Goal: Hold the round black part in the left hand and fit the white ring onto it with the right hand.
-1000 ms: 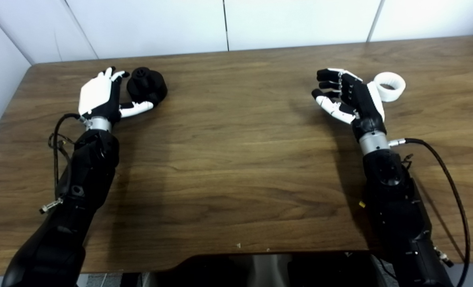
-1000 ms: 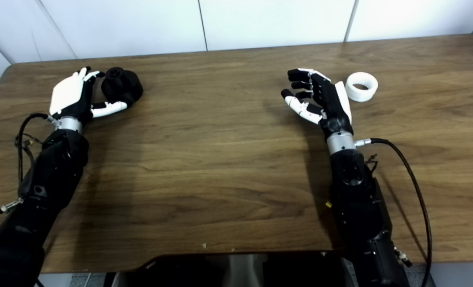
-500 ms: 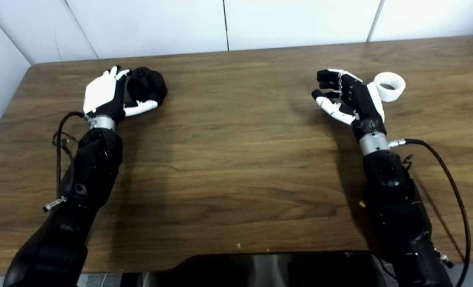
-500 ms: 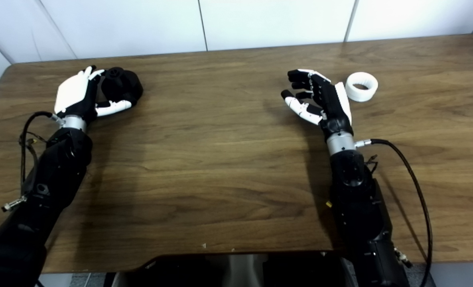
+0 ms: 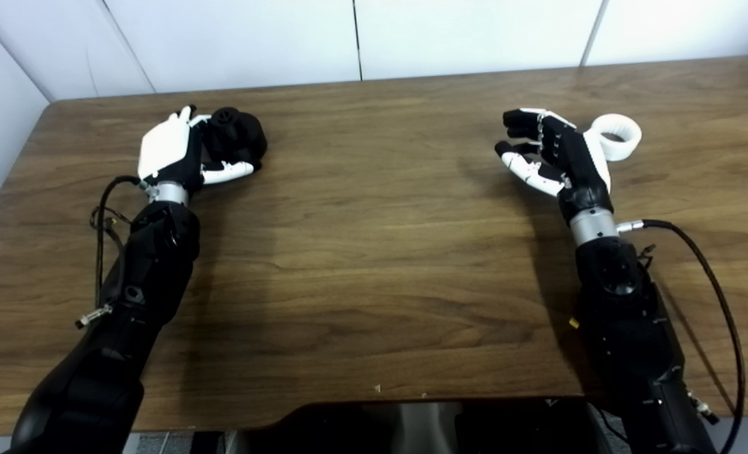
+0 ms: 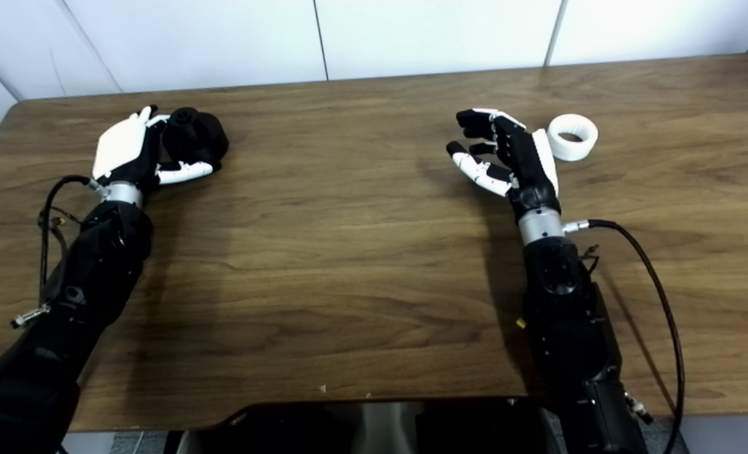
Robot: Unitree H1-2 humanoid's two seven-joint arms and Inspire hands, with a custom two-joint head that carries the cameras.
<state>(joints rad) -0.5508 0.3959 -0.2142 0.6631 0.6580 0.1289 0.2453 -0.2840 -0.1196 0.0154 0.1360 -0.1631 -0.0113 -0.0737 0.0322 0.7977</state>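
Left eye view shows your left hand (image 5: pixel 171 146) cupped against the round black plastic part (image 5: pixel 235 133) at the far left of the brown wooden table (image 5: pixel 374 252), thumb under its near side, fingers behind it. Whether it truly grips, you cannot tell. If you lift now, the part may roll out, since it looks smooth and rounded. Your right hand (image 6: pixel 506 154) hangs open and empty, fingers curled apart, with the white plastic ring (image 6: pixel 572 136) just beside its back. Reaching across could knock the ring away, because the palm faces the wrong way. Count: one black part, one white ring.
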